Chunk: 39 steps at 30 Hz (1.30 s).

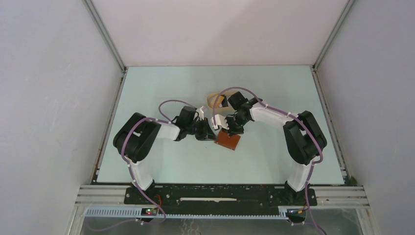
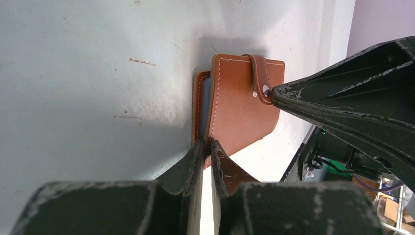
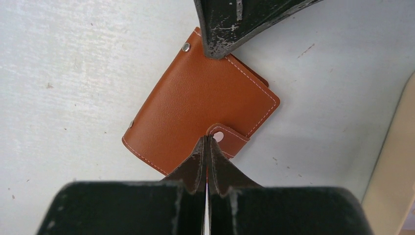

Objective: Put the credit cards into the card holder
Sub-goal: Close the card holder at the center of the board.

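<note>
left jaws pinch the card holder (image 2: pixel 240 112) edge — right jaws pressed together at its snap strap (image 3: pixel 227 139).

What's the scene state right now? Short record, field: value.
holder: closed, lying on table, strap wrapped over one edge
left end effector: shut, tips at holder edge opposite the strap
right end effector: shut, tips at the strap tab
grip: cannot tell if either pinches leather
cards: none loose in view
blue sliver: between the covers, possibly a card
tray: behind right arm, partly hidden
</note>
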{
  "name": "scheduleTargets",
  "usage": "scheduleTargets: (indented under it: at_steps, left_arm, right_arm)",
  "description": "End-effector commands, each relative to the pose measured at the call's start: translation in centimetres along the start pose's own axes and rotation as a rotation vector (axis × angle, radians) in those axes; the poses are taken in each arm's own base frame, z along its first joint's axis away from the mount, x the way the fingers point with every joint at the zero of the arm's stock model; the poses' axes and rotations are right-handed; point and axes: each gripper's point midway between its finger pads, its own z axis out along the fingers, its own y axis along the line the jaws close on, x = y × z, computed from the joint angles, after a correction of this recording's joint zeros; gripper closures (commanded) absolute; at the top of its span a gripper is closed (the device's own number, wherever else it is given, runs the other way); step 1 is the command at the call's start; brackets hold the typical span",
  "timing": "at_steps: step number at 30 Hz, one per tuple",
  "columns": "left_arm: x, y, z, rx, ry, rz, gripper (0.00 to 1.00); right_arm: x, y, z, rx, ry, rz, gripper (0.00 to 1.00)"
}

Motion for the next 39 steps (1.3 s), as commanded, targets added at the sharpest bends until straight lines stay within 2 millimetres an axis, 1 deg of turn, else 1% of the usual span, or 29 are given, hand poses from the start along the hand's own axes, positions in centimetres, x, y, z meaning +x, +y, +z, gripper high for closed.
scheduleTargets:
  at_steps: [1,4,13,26,32,36,39]
  left_arm:
    - [0.5,0.6,0.4,-0.024,0.012,-0.008,0.85]
    - [0.5,0.6,0.5,-0.021,0.011,-0.008,0.85]
    - [0.6,0.6,0.5,-0.022,0.013,-0.008,0.85]
    - [0.5,0.5,0.5,-0.020,0.014,-0.008,0.85]
    - [0.4,0.3,0.4,-0.015,0.008,-0.006,0.84]
    - [-0.2,-0.6,0.0,-0.001,-0.015,0.003,0.79]
    - [-1.3,-2.0,-0.8,0.014,-0.059,0.021,0.77]
  right_arm:
    - [-0.1,1.2,0.1,-0.033,0.000,0.008,1.00]
    - [0.2,1.6,0.2,-0.042,0.007,0.011,1.00]
    - [0.1,1.9,0.7,-0.055,0.015,0.013,1.00]
    - [1.0,2.9,1.5,-0.088,0.056,0.034,1.00]
    - [1.4,2.6,1.9,-0.075,0.075,0.062,1.00]
    - [1.6,2.6,1.9,-0.072,0.080,0.067,1.00]
    - [1.5,2.4,1.8,-0.066,0.075,0.070,1.00]
